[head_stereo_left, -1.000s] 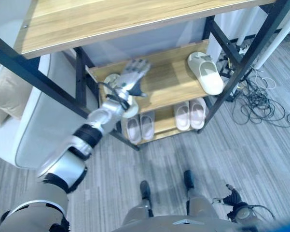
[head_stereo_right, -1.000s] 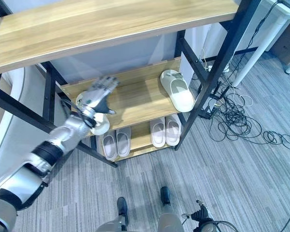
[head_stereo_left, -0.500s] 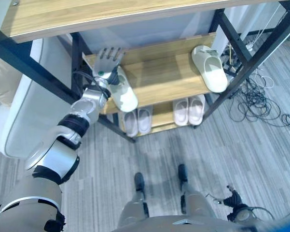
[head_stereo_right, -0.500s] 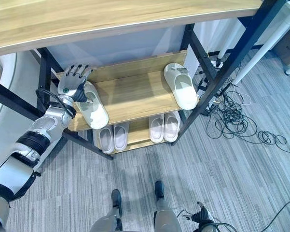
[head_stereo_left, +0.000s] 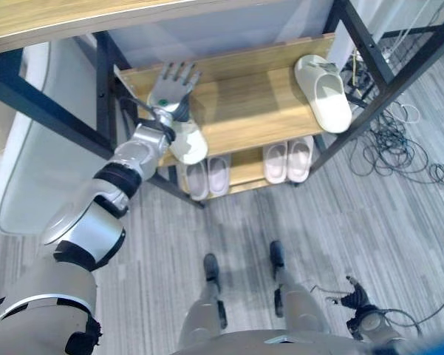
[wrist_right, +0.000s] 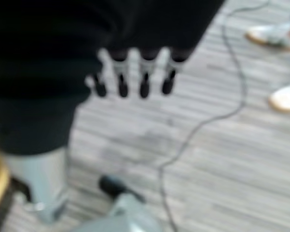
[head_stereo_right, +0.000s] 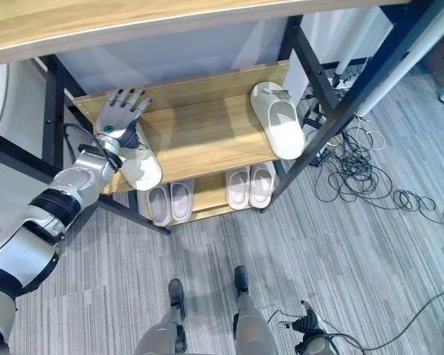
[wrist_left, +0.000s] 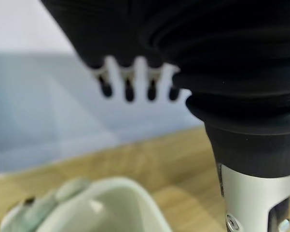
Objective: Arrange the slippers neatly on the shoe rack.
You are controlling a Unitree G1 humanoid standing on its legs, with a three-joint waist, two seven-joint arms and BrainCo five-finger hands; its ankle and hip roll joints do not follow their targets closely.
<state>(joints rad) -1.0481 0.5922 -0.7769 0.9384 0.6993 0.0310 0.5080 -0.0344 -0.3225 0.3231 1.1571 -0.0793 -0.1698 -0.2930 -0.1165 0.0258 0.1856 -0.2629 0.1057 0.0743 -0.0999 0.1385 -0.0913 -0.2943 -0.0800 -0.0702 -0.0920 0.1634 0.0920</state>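
In the left eye view, the shoe rack (head_stereo_left: 340, 29) fills the upper half of the frame, its black posts carrying wooden shelves. The left hand (head_stereo_left: 171, 90) reaches in from the lower left to the upper left part of the middle shelf (head_stereo_left: 258, 103), its fingers straight and fanned apart, holding nothing; just below it a pale slipper (head_stereo_left: 189, 143) lies at the shelf's left front edge, its toe hanging a little over the edge. A second slipper (head_stereo_left: 323, 91) lies at the upper right of the frame, on the right end of the same shelf, well apart from the first. On the bottom shelf, two pairs of slippers (head_stereo_left: 206, 177) (head_stereo_left: 288, 159) sit side by side near the frame's middle. A tangle of cables (head_stereo_left: 399, 140) lies on the grey floor (head_stereo_left: 399, 244) at the right. In the right eye view the right hand (head_stereo_right: 309, 328) shows low in the frame near the bottom edge. In the left wrist view, straight fingers (wrist_left: 129, 87) hang over the shelf, with the slipper's rounded pale end at the bottom left. In the right wrist view, the right hand's fingers (wrist_right: 144, 79) point straight down over the floor, relaxed and empty; two shoes (wrist_right: 280, 34) lie at the upper right.
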